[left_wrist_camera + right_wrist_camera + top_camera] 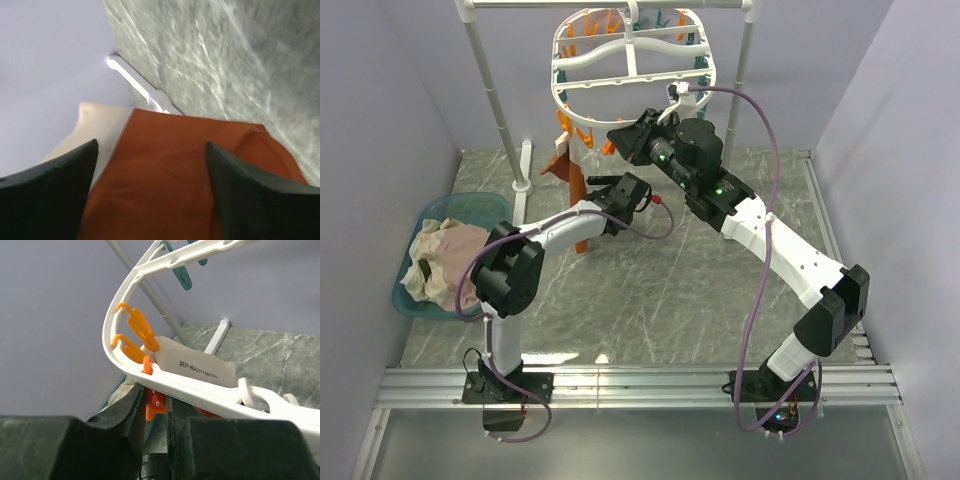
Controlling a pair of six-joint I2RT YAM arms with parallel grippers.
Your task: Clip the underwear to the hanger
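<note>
The white oval hanger [630, 60] hangs from the pole rack at the back. The rust-orange underwear [570, 178] dangles below its left rim. In the right wrist view an orange clothespin [142, 330] meets the top corner of the beige waistband [197, 367] with dark text. My right gripper [623, 137] is at the hanger's near rim [200, 390], shut on another orange clothespin [156, 402]. My left gripper [605, 190] is beside the hanging underwear. Its fingers [55, 190] stand wide apart, with the orange fabric [165, 175] between them.
A teal basket [470, 203] with a pale pink and cream clothes pile [440, 258] sits at the left. The white rack poles [490, 90] stand behind, with a foot on the marble floor [670, 290]. Teal pins [181, 275] hang on the far rim. Walls close in on both sides.
</note>
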